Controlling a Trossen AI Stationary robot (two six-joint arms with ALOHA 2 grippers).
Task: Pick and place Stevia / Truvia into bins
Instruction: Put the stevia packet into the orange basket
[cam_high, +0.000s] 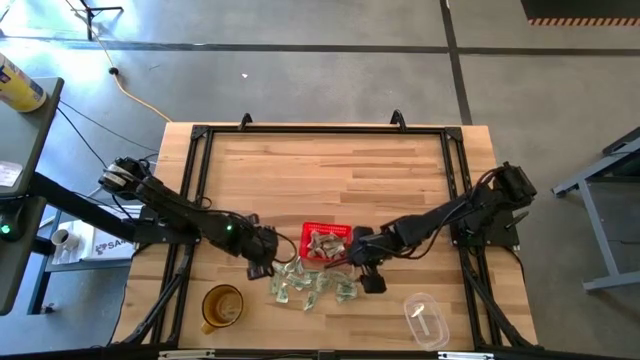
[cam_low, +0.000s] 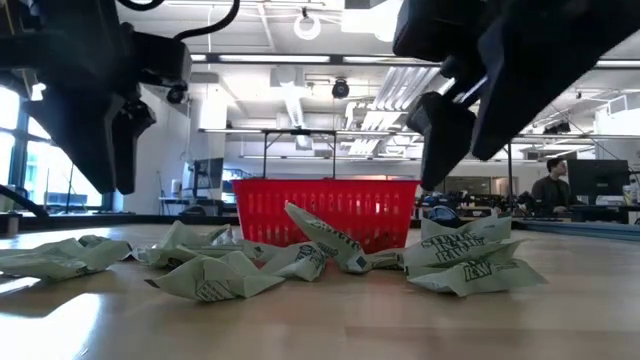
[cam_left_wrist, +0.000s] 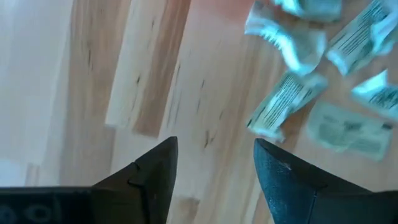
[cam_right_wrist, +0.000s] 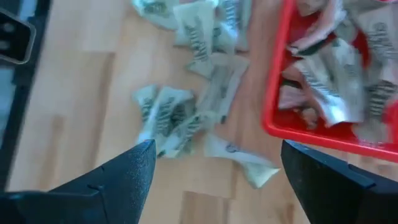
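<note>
Several pale green and white sweetener packets (cam_high: 310, 285) lie crumpled and flat on the wooden table just near of the red slotted basket (cam_high: 308, 232). More packets (cam_right_wrist: 336, 87) lie inside the basket (cam_right_wrist: 280, 127). My left gripper (cam_high: 262, 264) hovers open to the left of the pile, over bare wood, with the nearest packet (cam_left_wrist: 286, 102) just beyond its fingers (cam_left_wrist: 214, 149). My right gripper (cam_high: 371, 277) hovers open, fingers wide, at the pile's right end beside the basket's near right corner, above loose packets (cam_right_wrist: 171, 118). In the low view both grippers hang clear above the table.
An amber translucent cup (cam_high: 222, 306) stands near the table's near edge to the left of the pile. A clear plastic tub (cam_high: 426, 320) lies near the near right corner. A black frame (cam_high: 320, 130) runs along the table's far and side edges. Bare wood lies beyond the basket.
</note>
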